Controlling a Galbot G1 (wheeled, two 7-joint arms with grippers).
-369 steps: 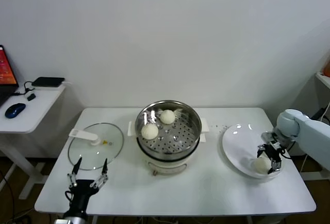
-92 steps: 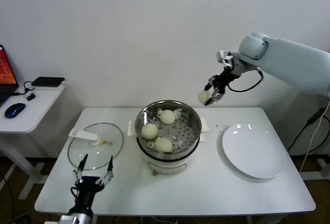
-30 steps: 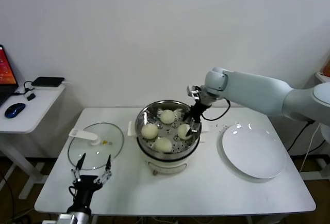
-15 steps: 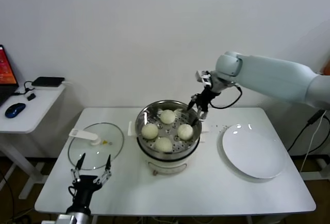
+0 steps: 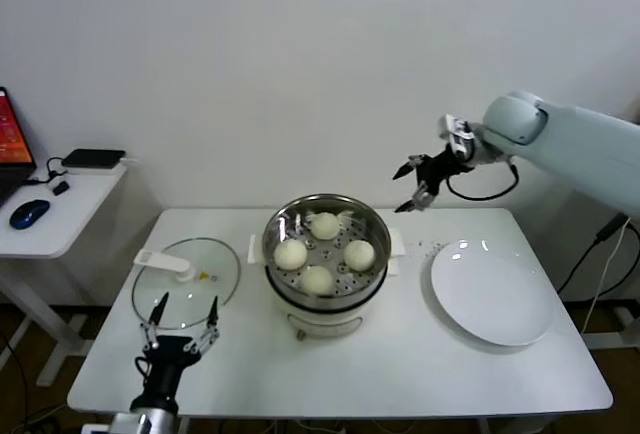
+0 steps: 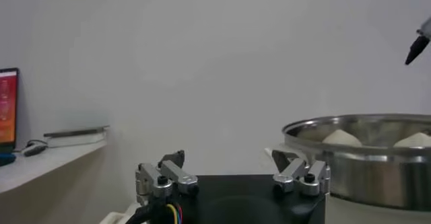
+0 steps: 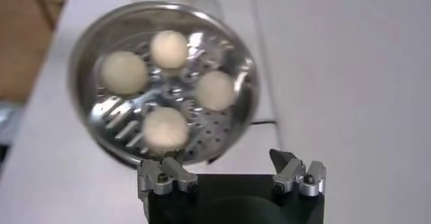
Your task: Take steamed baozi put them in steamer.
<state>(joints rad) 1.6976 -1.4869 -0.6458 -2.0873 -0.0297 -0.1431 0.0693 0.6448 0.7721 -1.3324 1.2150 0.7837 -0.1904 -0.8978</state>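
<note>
Showing four baozi (image 7: 168, 48) in steamer (image 7: 87, 44); left-wrist view, two.

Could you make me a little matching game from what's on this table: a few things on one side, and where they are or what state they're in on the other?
Things:
1. steamed baozi
2. glass lid
3. white plate
4. right gripper

States:
A. bare, nothing on it
B. open, up in the air
C. inside the steamer
D. flat on the table, left of the pot

Pairs: 1-C, 2-D, 3-A, 4-B
</note>
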